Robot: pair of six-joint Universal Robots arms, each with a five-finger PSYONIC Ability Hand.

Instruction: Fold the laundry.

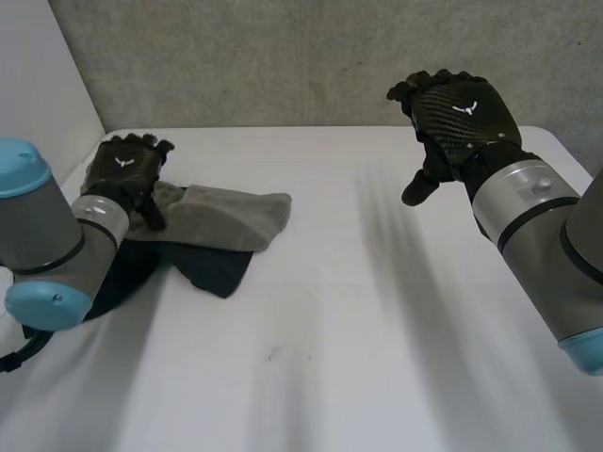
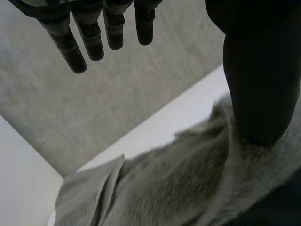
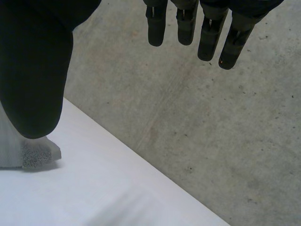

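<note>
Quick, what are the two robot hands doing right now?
Left robot hand: open, thumb in the air above the grey cloth.
Right robot hand: open, holding nothing.

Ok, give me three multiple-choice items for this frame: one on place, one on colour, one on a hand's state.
1. The grey cloth lies on the table:
A) in its middle
B) at its left side, at the left hand
C) at its right side

2. The cloth beneath it is:
A) white
B) red
C) dark

3. The right hand is:
A) open, holding nothing
B) shut on the grey cloth
C) pressed flat on the table

Key:
1 B, the left hand is in the air above it.
2 C, the dark cloth shows below its edge.
3 A, its fingers hang straight in the air.
</note>
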